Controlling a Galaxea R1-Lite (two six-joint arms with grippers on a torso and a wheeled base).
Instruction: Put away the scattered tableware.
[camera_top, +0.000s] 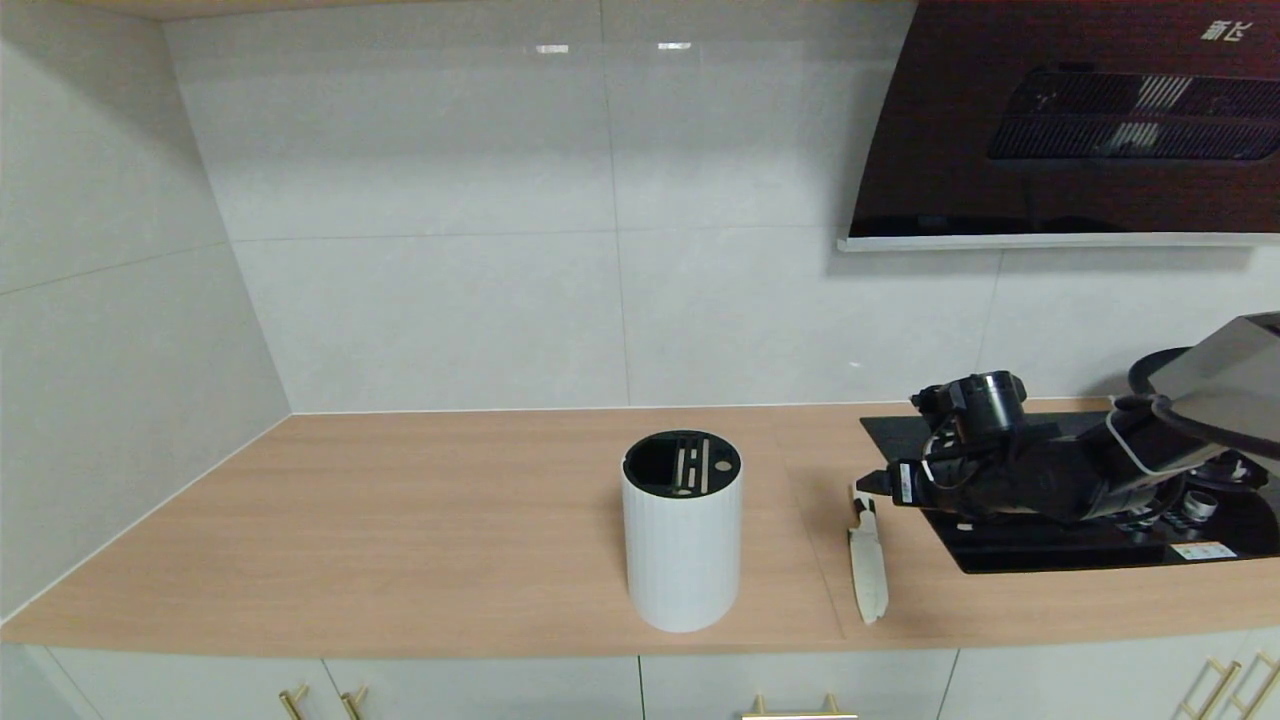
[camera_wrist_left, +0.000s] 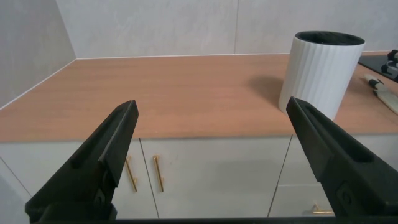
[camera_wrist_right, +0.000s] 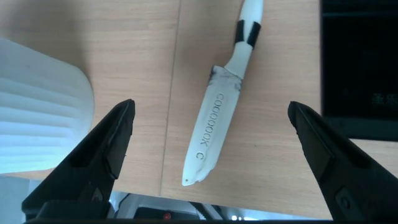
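A pale wooden counter ran along a tiled wall, with a black hob at its right end, partly covered by the right arm. A white ribbed holder stood mid-counter, its dark slots too dim to read. The white knife lay flat between holder and hob, blade tip toward the front edge and handle end in view near the tip of the right gripper, whose jaws were spread wide and empty above it. The left gripper hung before the cabinet doors, jaws wide apart, holding nothing.
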